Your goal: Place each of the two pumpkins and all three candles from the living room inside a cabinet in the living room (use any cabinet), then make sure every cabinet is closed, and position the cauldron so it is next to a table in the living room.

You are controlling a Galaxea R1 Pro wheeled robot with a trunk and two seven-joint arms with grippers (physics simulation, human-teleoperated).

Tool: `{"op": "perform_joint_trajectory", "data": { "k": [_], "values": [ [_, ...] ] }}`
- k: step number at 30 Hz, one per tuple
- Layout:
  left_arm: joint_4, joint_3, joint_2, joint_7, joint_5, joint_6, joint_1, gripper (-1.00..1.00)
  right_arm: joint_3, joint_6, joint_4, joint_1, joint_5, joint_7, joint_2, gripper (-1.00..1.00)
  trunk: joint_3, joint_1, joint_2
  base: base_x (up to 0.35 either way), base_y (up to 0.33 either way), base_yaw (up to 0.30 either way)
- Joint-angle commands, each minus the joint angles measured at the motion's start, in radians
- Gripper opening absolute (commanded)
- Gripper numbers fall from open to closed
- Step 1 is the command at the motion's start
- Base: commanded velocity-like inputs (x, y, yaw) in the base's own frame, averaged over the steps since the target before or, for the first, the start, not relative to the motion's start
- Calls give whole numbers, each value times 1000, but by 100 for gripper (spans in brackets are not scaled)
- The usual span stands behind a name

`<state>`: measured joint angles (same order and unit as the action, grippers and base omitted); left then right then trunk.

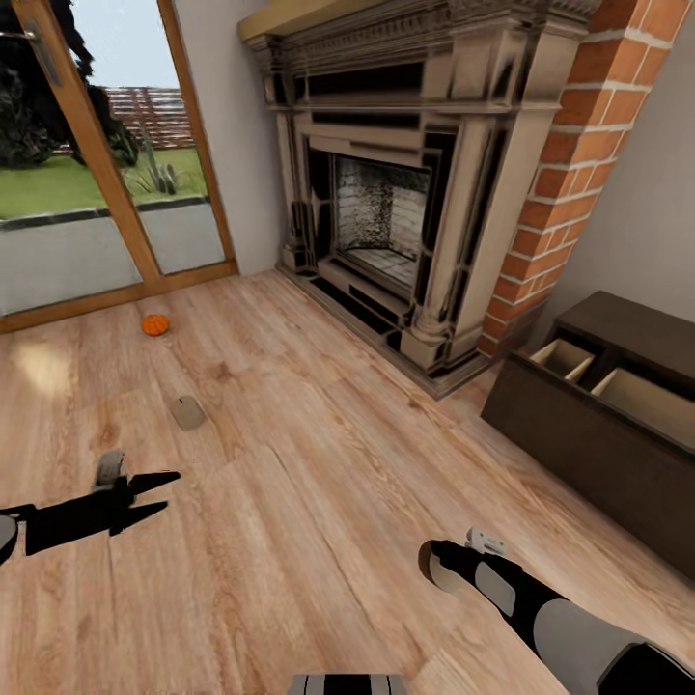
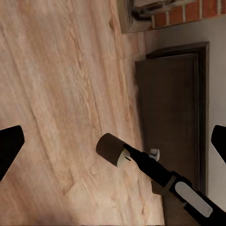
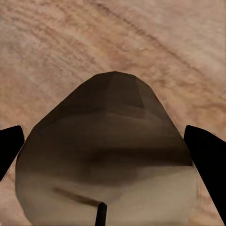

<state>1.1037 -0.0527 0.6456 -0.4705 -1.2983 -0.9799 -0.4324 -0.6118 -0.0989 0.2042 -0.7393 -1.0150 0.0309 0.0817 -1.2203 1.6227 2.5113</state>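
We see one pumpkin (image 1: 154, 324) on the wood floor (image 1: 290, 463) in the upper left of the head view, close to the glass door (image 1: 87, 174) and well apart from both arms. A candle (image 1: 188, 412) lies on its side on the floor below and to the right of the pumpkin, between it and our left gripper (image 1: 159, 494). That gripper sits at the lower left edge, its two black fingers spread apart with nothing between them; the lying candle is near its tips but not touching.

Our right gripper (image 1: 432, 565) is at the lower middle-right of the head view. In its wrist view a brownish, cream-bottomed candle (image 3: 108, 155) with a dark wick sits between the black fingertips (image 3: 207, 155); the left wrist view shows the same candle (image 2: 110, 149) at the end of the right arm. We cannot tell for certain whether the fingers press it.

The cabinet (image 1: 598, 434) stands at the right edge, dark brown, with two pale drawer compartments open on top, well apart from the pumpkin. The fireplace (image 1: 405, 203) and a brick column (image 1: 569, 183) fill the upper middle.
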Motion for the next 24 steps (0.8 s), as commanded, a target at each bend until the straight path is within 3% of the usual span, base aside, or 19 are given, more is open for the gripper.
{"op": "perform_joint_trajectory", "data": {
  "k": [1, 4, 5, 9, 15, 17, 19, 24],
  "values": [
    [-2, 22, 0, 40, 27, -2, -1, 100, -5, -4, 3, 0, -5, 3, 1, -100, -1, 0, 0, 0, 0, 287],
    [12, 60, -6, 206, 64, -2, -1, 100, -5, -4, 3, 0, -5, 3, 1, -100, -1, 0, 0, 0, 0, 290],
    [19, 62, -8, 231, 66, -2, -1, 100, -5, -4, 3, 0, -5, 3, 1, -100, -1, 0, 0, 0, 0, 292],
    [101, 65, -28, 460, 73, -1, 0, 100, -5, -4, 3, 0, -5, 3, 1, -100, -1, 0, 0, 0, 0, 292],
    [269, 64, -146, 888, 75, -2, 0, 100, -5, -4, 3, 0, -5, 3, 1, -100, -1, 0, 0, 0, 0, 292],
    [315, 61, -189, 999, 75, -5, 0, 100, -5, -5, 3, 0, -5, 3, 1, -100, -1, 0, 0, 0, 0, 293],
    [346, 59, -215, 1059, 76, -7, 1, 100, -5, -5, 4, 0, -5, 3, 1, -100, -1, 0, 0, 0, 0, 293],
    [360, 57, -227, 1086, 76, -8, 2, 100, -6, -12, 4, 0, -5, 7, 2, -100, -1, 0, 0, 0, 0, 292]
  ]
}}
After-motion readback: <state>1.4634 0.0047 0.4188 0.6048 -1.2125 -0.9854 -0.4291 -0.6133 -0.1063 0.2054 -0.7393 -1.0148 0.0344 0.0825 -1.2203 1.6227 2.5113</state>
